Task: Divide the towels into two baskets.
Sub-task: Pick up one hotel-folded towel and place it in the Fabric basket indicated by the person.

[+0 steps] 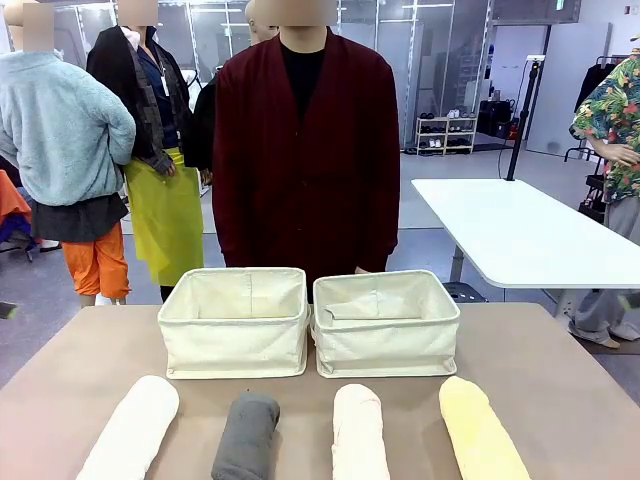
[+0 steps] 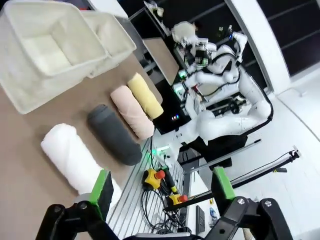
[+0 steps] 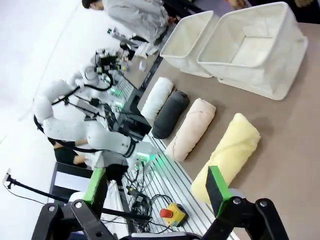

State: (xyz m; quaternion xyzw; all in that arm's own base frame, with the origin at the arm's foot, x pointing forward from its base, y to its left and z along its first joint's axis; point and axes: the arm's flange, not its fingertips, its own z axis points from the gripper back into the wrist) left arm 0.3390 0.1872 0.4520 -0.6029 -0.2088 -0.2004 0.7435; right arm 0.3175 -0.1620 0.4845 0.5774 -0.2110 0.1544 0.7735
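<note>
Towels are lying four in a row along the near edge of the desk (image 1: 90, 370), each roll pointing toward the far edge. From the left, the white towel (image 1: 133, 428) is slanting slightly toward the near left corner. The dark grey towel (image 1: 247, 437) is resting beside it, apart. The cream towel (image 1: 359, 432) is lying next, and the pale yellow towel (image 1: 480, 430) is angling toward the near right corner.

Beyond them, toward the far edge, the left basket (image 1: 235, 345) and the right basket (image 1: 388, 348) are standing upright, just beside each other, with all four rolls lying outside them. A person (image 1: 305, 150) in a dark red cardigan is standing behind the far edge.

The left pincer (image 2: 162, 186) is hovering released, jaws spread wide, near the white towel's end at the near edge. The right pincer (image 3: 155, 185) is likewise hanging released, jaws wide apart, with the pale yellow towel well below it.
</note>
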